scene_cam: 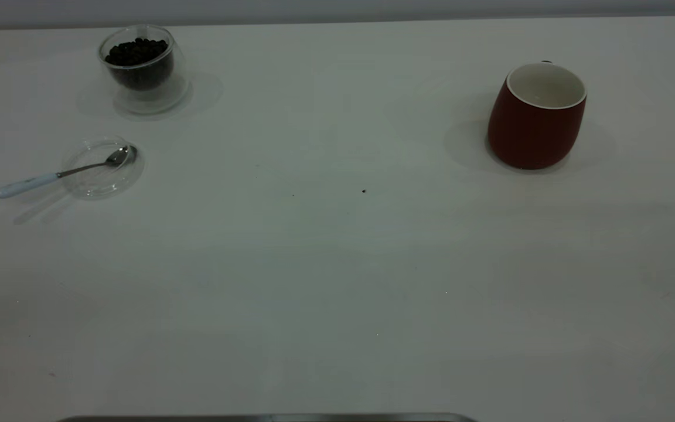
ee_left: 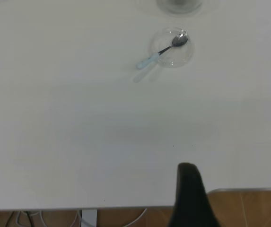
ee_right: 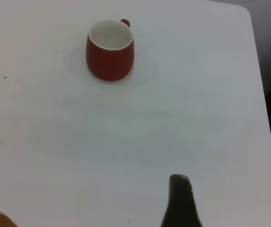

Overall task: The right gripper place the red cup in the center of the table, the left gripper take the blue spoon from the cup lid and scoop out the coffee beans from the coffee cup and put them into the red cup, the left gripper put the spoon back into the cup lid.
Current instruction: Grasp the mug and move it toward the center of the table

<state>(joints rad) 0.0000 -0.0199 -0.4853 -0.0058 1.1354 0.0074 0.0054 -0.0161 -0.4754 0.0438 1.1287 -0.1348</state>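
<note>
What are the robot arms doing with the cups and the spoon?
Nothing is being held yet. The red cup stands empty toward the right side of the table, not in the middle. The blue spoon rests with its bowl in the cup lid, handle sticking out. Behind it, the coffee cup holds the coffee beans. The left hand and right hand hang back from everything.
</note>
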